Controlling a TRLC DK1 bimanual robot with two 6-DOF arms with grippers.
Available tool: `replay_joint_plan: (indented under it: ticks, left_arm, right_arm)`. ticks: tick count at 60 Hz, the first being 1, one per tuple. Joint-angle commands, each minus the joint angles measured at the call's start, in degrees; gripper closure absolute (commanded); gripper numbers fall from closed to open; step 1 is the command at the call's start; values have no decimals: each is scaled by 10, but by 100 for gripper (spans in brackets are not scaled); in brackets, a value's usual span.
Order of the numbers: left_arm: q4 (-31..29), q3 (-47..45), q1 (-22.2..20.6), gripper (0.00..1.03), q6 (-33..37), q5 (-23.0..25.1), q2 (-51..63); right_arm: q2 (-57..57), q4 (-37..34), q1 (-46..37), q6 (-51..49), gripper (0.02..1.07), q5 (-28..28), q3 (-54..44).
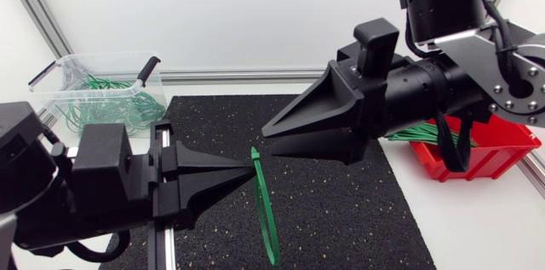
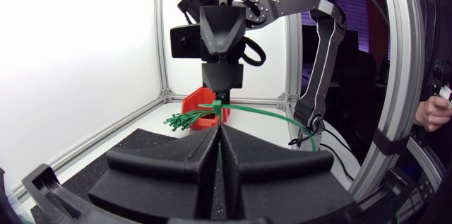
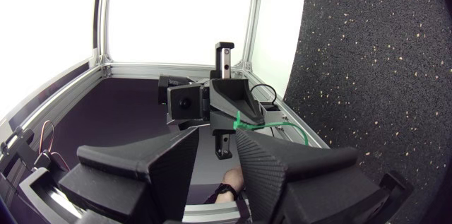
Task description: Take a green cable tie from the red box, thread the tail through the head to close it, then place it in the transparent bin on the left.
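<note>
The left pincer [image 1: 247, 168] was closed tight on a curved green tie [image 1: 263, 206] above the black mat [image 1: 341, 210], while the right pincer [image 1: 266, 131] hung near it, fingers apart and empty, well apart from the red box [image 1: 490, 157].

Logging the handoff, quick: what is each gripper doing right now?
Left gripper: shut on the cable tie.
Right gripper: open, empty.
</note>
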Motion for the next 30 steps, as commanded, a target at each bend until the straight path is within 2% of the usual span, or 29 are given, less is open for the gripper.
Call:
replay_joint_plan:
  ticks: [1,13,30]
  left_arm:
    - [-2,8,4,99,29,7,2]
    - [-14,9,6,99,60,7,-1]
    - [-21,6,10,99,69,8,-5]
  right_arm:
    - [25,-20,1,-46,63,-7,19]
    - [67,-49,8,-104,63,-8,30]
    - [75,-59,32,-114,64,-9,37]
